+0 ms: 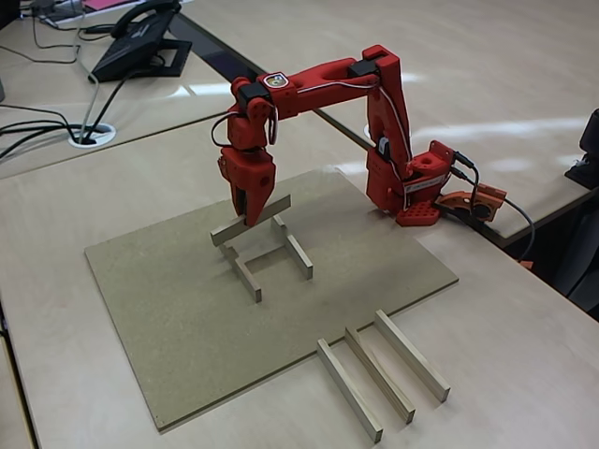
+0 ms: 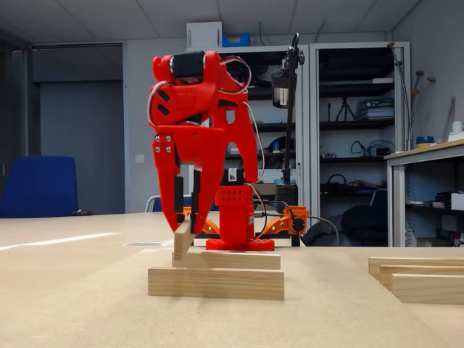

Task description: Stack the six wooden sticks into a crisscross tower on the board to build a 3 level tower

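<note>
1. The red arm (image 1: 374, 103) is seen rising from its base (image 1: 412, 187) at the right in a fixed view, with the upper link held upright.
2. The forearm (image 1: 318, 79) is stretched roughly level toward the left, and the wrist (image 1: 251, 126) is bent downward.
3. The gripper (image 1: 245, 213) is pointed almost straight down, its fingers closed around a wooden stick (image 1: 251, 221), which is held crosswise.
4. In a fixed view from table level, the gripper (image 2: 185, 217) is seen head-on, with the stick clamped near its middle between the tapered fingertips.
</note>
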You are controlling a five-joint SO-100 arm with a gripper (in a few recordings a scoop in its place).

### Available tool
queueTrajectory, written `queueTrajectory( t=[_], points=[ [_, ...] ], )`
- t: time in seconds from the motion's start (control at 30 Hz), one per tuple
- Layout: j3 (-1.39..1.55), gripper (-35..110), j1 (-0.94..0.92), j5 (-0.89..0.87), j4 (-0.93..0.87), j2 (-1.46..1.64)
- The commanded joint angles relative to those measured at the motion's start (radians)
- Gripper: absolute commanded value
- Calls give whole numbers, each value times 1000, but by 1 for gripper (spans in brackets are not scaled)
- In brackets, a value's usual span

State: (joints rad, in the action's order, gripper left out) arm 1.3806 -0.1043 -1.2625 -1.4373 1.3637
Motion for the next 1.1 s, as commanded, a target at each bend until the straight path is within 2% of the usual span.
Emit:
queueTrajectory(
  t=[0.0, 1.07],
  points=[
    [32, 1, -11, 3, 8, 29],
    [140, 9, 17, 63, 94, 38]
  ],
)
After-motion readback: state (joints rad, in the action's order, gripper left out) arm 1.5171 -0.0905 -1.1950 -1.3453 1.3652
